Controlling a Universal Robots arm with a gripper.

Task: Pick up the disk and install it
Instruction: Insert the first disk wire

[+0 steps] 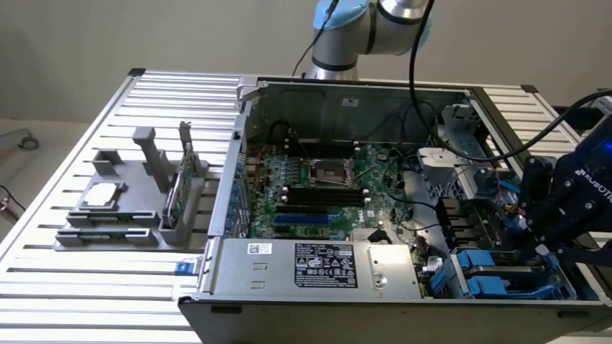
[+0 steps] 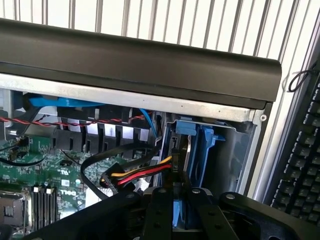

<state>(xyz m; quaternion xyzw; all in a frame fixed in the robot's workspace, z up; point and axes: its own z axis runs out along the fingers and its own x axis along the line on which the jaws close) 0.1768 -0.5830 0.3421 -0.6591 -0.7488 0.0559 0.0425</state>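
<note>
- Claw (image 2: 177, 200) sits closest to the lens in the wrist view. Its two black fingers (image 2: 160, 215) are pressed nearly together, with a thin blue strip in the slit between them. Can't tell whether that strip is pinched.
- Disk (image 2: 199, 152) is just past the fingertips, standing on edge in the drive bay (image 2: 240, 150) at the case corner, with blue rails along its sides.
- Wrist view gives the close detail: a red, yellow and black cable bundle (image 2: 142, 173) running up to the disk, the black case rim (image 2: 140, 60) across the far side, and a keyboard (image 2: 300, 170) outside the case wall.
- Exterior view gives the layout: claw (image 1: 540, 247) low over the bay at the exterior view's right, and disk (image 1: 489, 278) in the front corner of the open case, near the power supply (image 1: 325, 265).
- Exterior view also gives the motherboard (image 1: 316, 186) mid-case and the arm (image 1: 363, 29) behind the case.
- Grey holder (image 1: 115, 215) stands on the slatted table (image 1: 57, 287) at the exterior view's left, well apart from the claw. It carries a square chip (image 1: 102, 195) and an upright green card (image 1: 178, 190).
</note>
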